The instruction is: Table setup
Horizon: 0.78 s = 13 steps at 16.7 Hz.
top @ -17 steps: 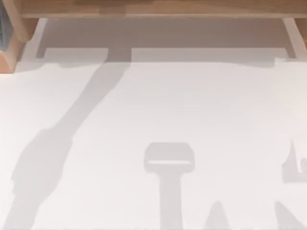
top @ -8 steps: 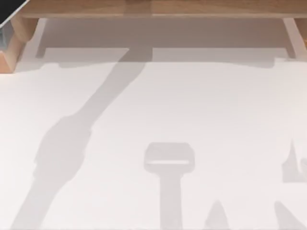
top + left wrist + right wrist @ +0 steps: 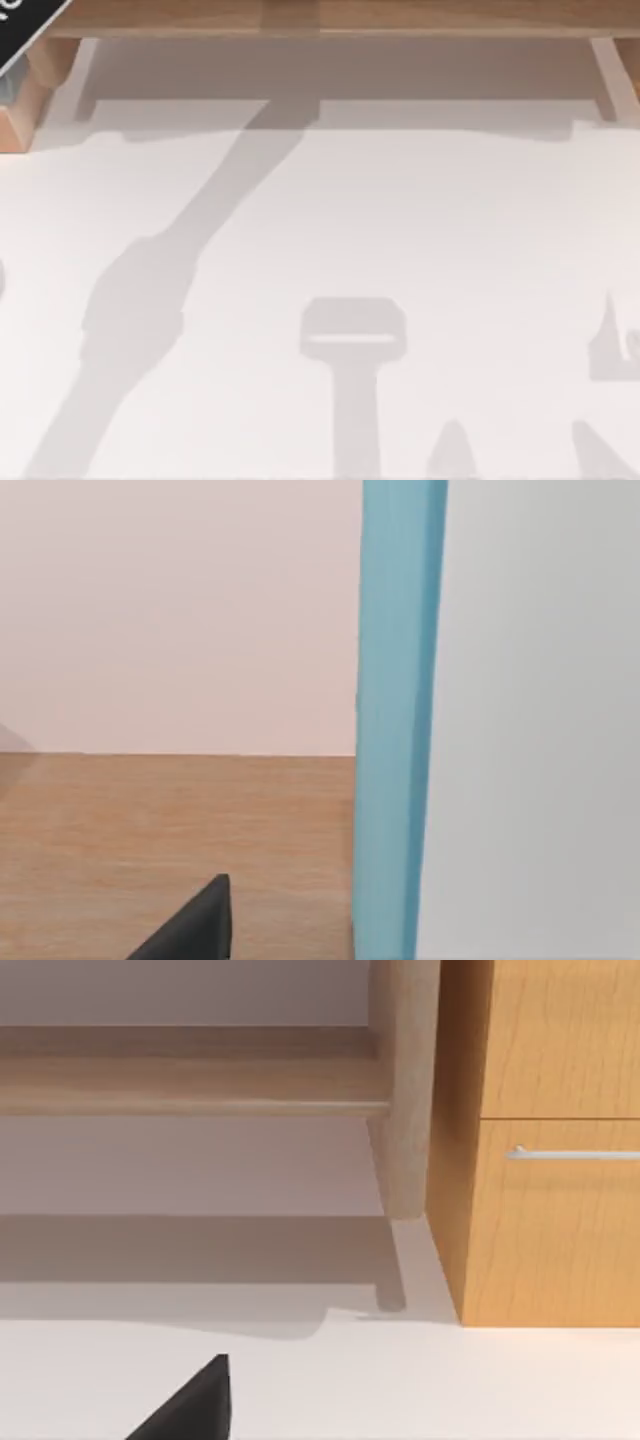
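A: Where is the table (image 3: 400, 220)?
B: Below both arms, under the right claw (image 3: 190, 1405), carrying arm shadows; a wooden cabinet (image 3: 550, 1160) stands ahead.
A: Claw states?
B: Cannot tell for either.

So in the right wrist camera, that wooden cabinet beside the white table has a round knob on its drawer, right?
Not quite. In the right wrist view the wooden cabinet beside the white table carries a long straight metal bar handle, not a round knob. The rest is as you say.
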Each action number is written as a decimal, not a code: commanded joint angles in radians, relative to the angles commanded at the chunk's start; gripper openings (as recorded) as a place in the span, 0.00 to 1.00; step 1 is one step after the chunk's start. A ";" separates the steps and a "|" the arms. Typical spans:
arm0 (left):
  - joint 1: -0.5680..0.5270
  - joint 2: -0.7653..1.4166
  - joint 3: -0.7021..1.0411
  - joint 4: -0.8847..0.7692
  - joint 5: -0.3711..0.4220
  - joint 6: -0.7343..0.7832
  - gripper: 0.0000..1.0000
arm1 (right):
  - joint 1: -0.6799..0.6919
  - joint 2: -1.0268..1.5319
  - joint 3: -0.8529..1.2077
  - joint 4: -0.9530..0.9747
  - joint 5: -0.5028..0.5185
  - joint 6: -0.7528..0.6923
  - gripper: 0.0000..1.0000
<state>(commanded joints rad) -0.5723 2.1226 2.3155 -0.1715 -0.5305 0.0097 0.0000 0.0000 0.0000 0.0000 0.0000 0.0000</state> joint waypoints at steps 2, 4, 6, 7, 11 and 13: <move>0.005 0.026 0.042 -0.016 0.006 0.000 1.00 | 0.000 0.000 0.000 0.000 0.000 0.000 1.00; 0.007 0.033 0.054 -0.021 0.007 -0.001 1.00 | 0.000 0.000 0.000 0.000 0.000 0.000 1.00; 0.007 0.033 0.054 -0.021 0.007 -0.001 1.00 | 0.000 0.000 0.000 0.000 0.000 0.000 1.00; 0.007 0.033 0.054 -0.021 0.007 -0.001 0.92 | 0.000 0.000 0.000 0.000 0.000 0.000 1.00; 0.007 0.033 0.054 -0.021 0.007 -0.001 0.62 | 0.000 0.000 0.000 0.000 0.000 0.000 1.00; 0.007 0.033 0.054 -0.021 0.007 -0.001 0.47 | 0.000 0.000 0.000 0.000 0.000 0.000 1.00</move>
<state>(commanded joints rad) -0.5654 2.1559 2.3694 -0.1926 -0.5232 0.0092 0.0000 0.0000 0.0000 0.0000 0.0000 0.0000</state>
